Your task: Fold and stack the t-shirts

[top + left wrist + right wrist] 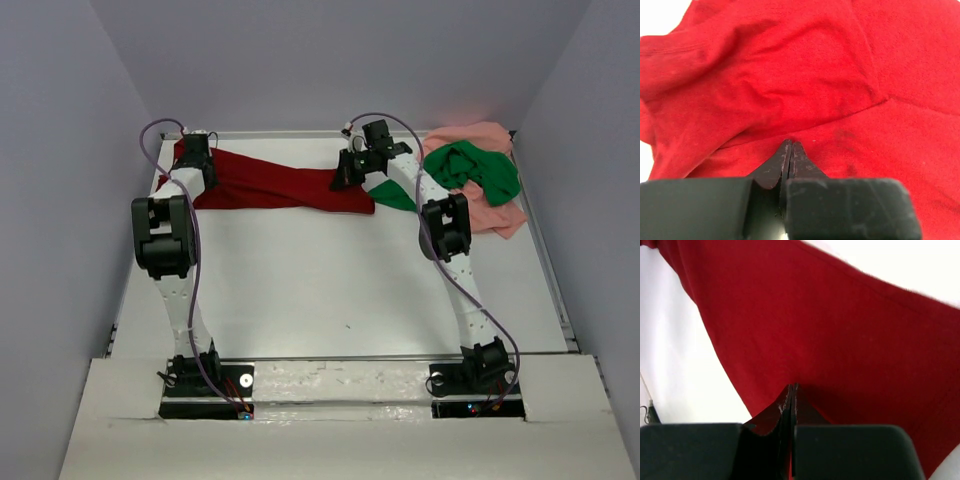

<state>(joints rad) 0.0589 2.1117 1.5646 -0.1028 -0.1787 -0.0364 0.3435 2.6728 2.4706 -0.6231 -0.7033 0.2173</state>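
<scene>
The dark red t-shirt (270,185) lies stretched in a long band across the back of the table, between my two grippers. My left gripper (196,160) sits at its left end, jaws pressed together with their tips in the red cloth (805,90), which bunches in folds around them. My right gripper (346,176) is at the shirt's right end, shut on a pinch of the smooth red fabric (840,330). The bright green t-shirt (472,166) lies crumpled on top of the pale salmon pink t-shirt (492,208) at the back right corner.
The white table (330,280) is boxed in by grey walls on the left, right and back. A raised white ledge (330,375) runs along the near edge where both arm bases are bolted. Purple cables loop along each arm.
</scene>
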